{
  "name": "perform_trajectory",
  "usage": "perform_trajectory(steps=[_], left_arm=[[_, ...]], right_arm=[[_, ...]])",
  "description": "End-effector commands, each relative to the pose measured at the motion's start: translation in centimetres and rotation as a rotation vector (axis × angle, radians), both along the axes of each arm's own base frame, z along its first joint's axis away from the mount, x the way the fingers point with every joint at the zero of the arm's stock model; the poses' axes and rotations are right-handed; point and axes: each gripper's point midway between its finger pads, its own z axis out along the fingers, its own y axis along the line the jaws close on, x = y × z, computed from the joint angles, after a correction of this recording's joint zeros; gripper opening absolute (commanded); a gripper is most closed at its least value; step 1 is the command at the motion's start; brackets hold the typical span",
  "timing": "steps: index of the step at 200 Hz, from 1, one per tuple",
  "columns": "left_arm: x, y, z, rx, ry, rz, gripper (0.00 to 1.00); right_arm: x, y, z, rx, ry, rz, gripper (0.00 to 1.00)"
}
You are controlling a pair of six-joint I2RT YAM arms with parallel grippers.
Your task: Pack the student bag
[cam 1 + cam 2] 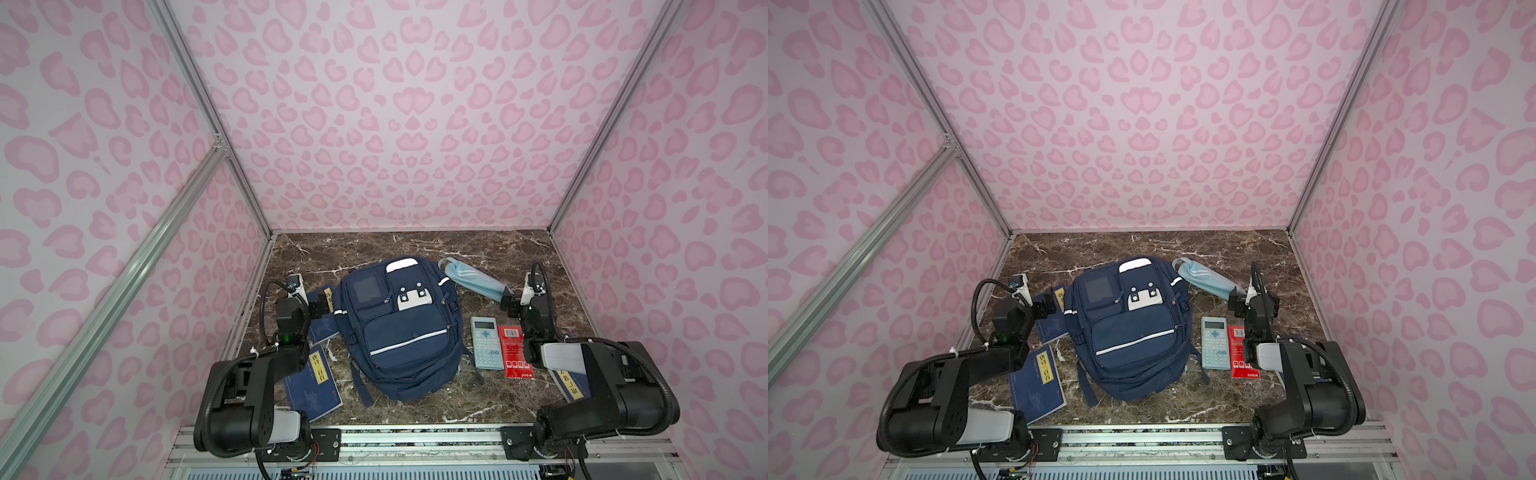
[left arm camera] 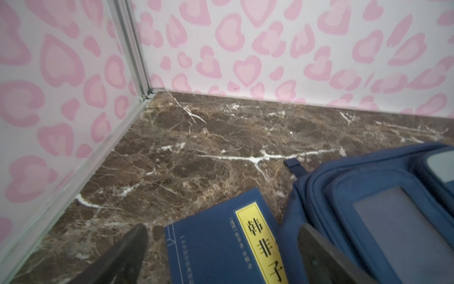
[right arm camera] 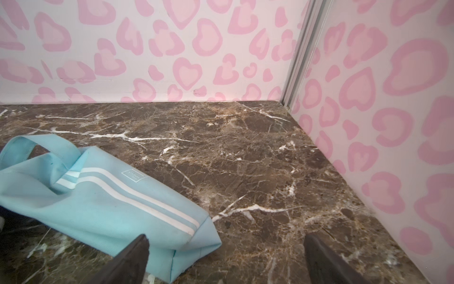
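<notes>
The large navy blue fabric backpack (image 1: pixel 401 328) lies flat, front pockets up, in the middle of the brown marble tabletop (image 1: pixel 415 245). As far as we can tell, its zips are shut. Nothing looks packed yet. A pale blue calculator (image 1: pixel 486 343) and a flat red packet (image 1: pixel 515 351) lie just to its right, and a light blue striped fabric pouch (image 3: pixel 98 196) lies near its top corner.

The left gripper (image 1: pixel 319 306) hangs with its jaws spread wide and empty over the farther dark blue book with a yellow title label (image 2: pixel 216 246), which lies right against the backpack's side. The nearer dark blue book (image 1: pixel 313 386) lies apart from it. The right gripper (image 1: pixel 508 302) is also wide open and empty, with one finger (image 3: pixel 132 255) over the pouch's end.

We judge the backpack must be opened before anything goes in. To do that well, we pin the fabric with one arm while the other pulls the main zip. The book is thin and flat, so we would draw it clear of the backpack first and then pinch it at a free edge.
</notes>
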Motion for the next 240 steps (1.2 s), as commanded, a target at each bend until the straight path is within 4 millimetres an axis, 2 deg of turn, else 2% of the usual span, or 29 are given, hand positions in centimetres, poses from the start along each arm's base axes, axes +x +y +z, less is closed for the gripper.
perform_trajectory(steps=[1, 17, 27, 45, 59, 73, 90, 102, 113, 139, 164, 183, 205, 227, 240], left_arm=[[-0.9, 0.7, 1.8, -0.114, 0.014, 0.073, 0.98], [-1.4, 0.4, 3.7, -0.274, 0.009, 0.096, 0.98], [-1.9, 0.2, 4.2, -0.396, 0.004, 0.121, 0.98], [-2.7, -2.9, 4.5, -0.545, 0.049, -0.002, 0.98], [-4.1, -5.4, 3.0, -0.621, 0.154, -0.011, 0.99], [-5.7, -9.1, 1.3, -0.603, 0.243, -0.078, 0.98], [-7.7, -12.4, -0.9, -0.552, 0.326, -0.115, 0.97], [-8.5, -13.8, -2.7, -0.537, 0.359, -0.121, 0.94], [-8.8, -14.2, -4.7, -0.525, 0.396, -0.098, 0.91], [-8.8, -14.0, -9.4, -0.473, 0.505, -0.032, 0.88], [-7.6, -15.8, -11.3, -0.474, 0.533, -0.065, 0.77], [-6.8, -17.3, -11.6, -0.447, 0.547, -0.085, 0.71], [-5.5, -18.6, -11.3, -0.443, 0.552, -0.103, 0.66], [-3.6, -19.5, -10.5, -0.417, 0.54, -0.111, 0.54], [-2.4, -20.2, -9.7, -0.402, 0.528, -0.126, 0.47]], right_arm=[[-0.2, 0.9, 0.9, 0.011, 0.079, 0.01, 1.0], [0.1, 2.1, 2.3, 0.138, 0.136, 0.033, 1.0], [0.6, 4.3, 3.2, 0.195, 0.152, 0.144, 1.0], [1.3, 8.6, 4.3, 0.262, 0.199, 0.312, 1.0], [1.6, 12.3, 4.5, 0.264, 0.266, 0.44, 1.0], [1.9, 15.5, 3.4, 0.25, 0.368, 0.534, 1.0], [2.6, 18.8, 1.8, 0.246, 0.479, 0.608, 0.95], [3.3, 20.7, 0.4, 0.223, 0.541, 0.644, 0.93], [4.1, 21.9, -0.8, 0.208, 0.572, 0.665, 0.92], [6.2, 22.3, -4.5, 0.196, 0.664, 0.64, 0.89], [7.5, 21.3, -7.1, 0.212, 0.726, 0.588, 0.83], [8.1, 19.4, -8.5, 0.306, 0.74, 0.533, 0.83], [8.0, 17.3, -9.5, 0.392, 0.75, 0.497, 0.76], [7.6, 17.3, -8.9, 0.446, 0.727, 0.546, 0.64], [7.5, 17.6, -8.5, 0.451, 0.738, 0.565, 0.53]])
